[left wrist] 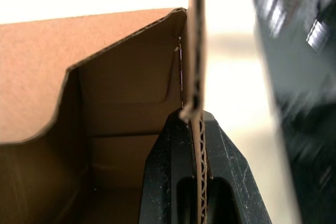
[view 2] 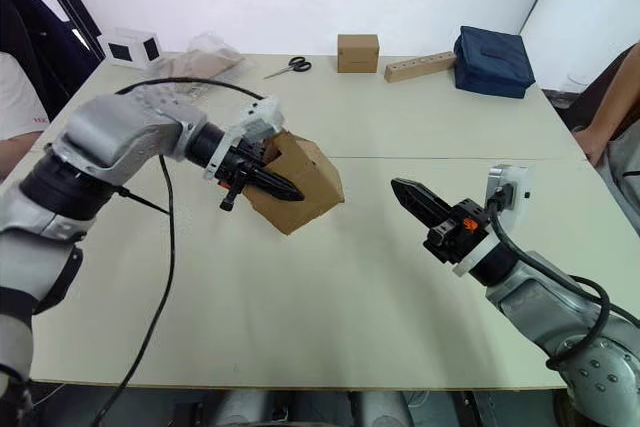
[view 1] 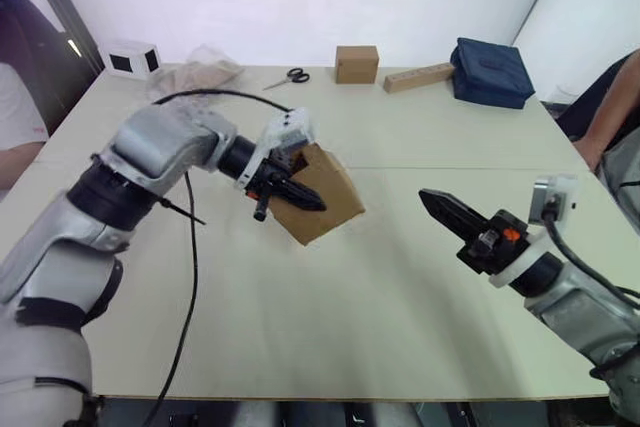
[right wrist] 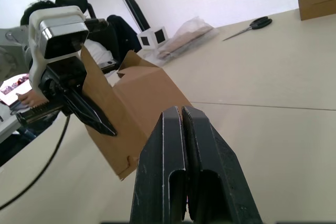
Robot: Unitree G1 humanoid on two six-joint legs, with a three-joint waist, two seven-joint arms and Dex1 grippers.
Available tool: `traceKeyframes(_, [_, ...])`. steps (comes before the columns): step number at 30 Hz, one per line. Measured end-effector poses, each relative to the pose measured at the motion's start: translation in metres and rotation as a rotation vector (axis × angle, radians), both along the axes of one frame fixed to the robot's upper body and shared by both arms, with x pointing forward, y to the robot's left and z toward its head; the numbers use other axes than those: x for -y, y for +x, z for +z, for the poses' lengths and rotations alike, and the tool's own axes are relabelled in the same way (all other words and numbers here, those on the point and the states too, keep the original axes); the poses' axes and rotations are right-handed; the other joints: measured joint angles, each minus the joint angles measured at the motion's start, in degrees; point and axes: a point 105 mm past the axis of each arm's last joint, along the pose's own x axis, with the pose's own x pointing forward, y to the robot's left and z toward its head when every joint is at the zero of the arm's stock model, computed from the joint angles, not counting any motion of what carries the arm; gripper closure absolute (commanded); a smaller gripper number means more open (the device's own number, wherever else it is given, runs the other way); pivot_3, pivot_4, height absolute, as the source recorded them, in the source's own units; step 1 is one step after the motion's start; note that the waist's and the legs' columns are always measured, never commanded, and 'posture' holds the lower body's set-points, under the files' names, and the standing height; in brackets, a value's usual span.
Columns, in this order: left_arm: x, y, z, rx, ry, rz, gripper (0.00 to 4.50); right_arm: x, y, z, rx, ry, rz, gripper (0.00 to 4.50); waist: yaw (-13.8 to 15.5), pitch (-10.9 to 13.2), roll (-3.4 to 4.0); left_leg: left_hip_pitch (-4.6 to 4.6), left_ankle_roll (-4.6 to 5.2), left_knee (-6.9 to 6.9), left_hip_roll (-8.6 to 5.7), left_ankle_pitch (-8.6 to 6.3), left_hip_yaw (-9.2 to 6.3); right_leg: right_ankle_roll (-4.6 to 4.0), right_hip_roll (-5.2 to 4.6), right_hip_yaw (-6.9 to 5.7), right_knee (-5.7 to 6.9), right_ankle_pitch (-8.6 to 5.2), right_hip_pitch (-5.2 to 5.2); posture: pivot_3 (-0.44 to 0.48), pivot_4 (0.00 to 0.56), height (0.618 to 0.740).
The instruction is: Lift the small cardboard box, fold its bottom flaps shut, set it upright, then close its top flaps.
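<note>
**Left gripper holding a tilted cardboard box above the table**

The small cardboard box [view 1: 322, 199] is hanging in the air over the middle of the pale table [view 1: 330, 317], tipped onto one corner so it reads as a diamond. Its open end is facing up and toward the left arm, at about ten o'clock from the box's centre, and one of the top flaps [right wrist: 98, 100] is standing out along that side. The left gripper [view 1: 290, 192] is pinching a cardboard wall of the box, one black finger inside and one outside, closed tight on the sheet's corrugated edge.

At about three o'clock from the box, well apart from it, the right gripper [view 2: 412, 197] is hovering over the table with its two fingers pressed together, gripping nothing and pointing toward the box.

Along the table's far edge, at twelve o'clock, a neat brown cube [view 1: 356, 63] is sitting. Scissors [view 1: 288, 77] are lying at its nine o'clock, and a long tan block [view 1: 419, 77] and a dark blue bag [view 1: 491, 72] at its three o'clock.
</note>
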Motion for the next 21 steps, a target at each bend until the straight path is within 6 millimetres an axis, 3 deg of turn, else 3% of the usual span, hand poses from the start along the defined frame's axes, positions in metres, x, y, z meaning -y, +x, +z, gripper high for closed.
traceKeyframes(7, [0.01,0.011,-0.03,0.238,0.237,-0.144,4.5,-0.011,-0.001,-0.009,-0.011,0.009,0.018,4.44,0.08,0.01,-0.01,-0.07,0.03,0.06,0.01,-0.01,0.0,0.04,-0.06,0.02,-0.01,0.0,0.0,0.0,0.15,0.74])
traceKeyframes(11, [0.01,0.0,-0.048,0.25,0.316,-0.225,4.5,-0.018,0.0,-0.008,-0.003,0.004,0.042,4.44,-0.16,0.01,-0.01,-0.05,0.03,0.06,0.05,-0.02,0.01,0.06,-0.02,0.04,0.02,0.0,-0.01,0.0,0.15,0.74])
traceKeyframes(18, [0.017,-0.01,-0.062,0.23,0.39,-0.257,4.5,-0.026,0.001,-0.008,0.001,-0.004,0.063,4.44,0.09,0.0,-0.01,-0.01,0.04,0.13,0.03,-0.01,-0.02,0.07,-0.04,0.02,0.12,0.0,0.03,0.0,0.15,0.74])
traceKeyframes(21, [0.016,-0.011,-0.063,0.217,0.405,-0.252,3.82,-0.027,0.001,-0.011,-0.005,-0.005,0.06,4.5,0.0,0.0,0.0,0.01,0.04,0.14,0.01,-0.01,-0.02,0.09,-0.03,0.02,0.15,0.01,0.03,0.0,0.15,0.74])
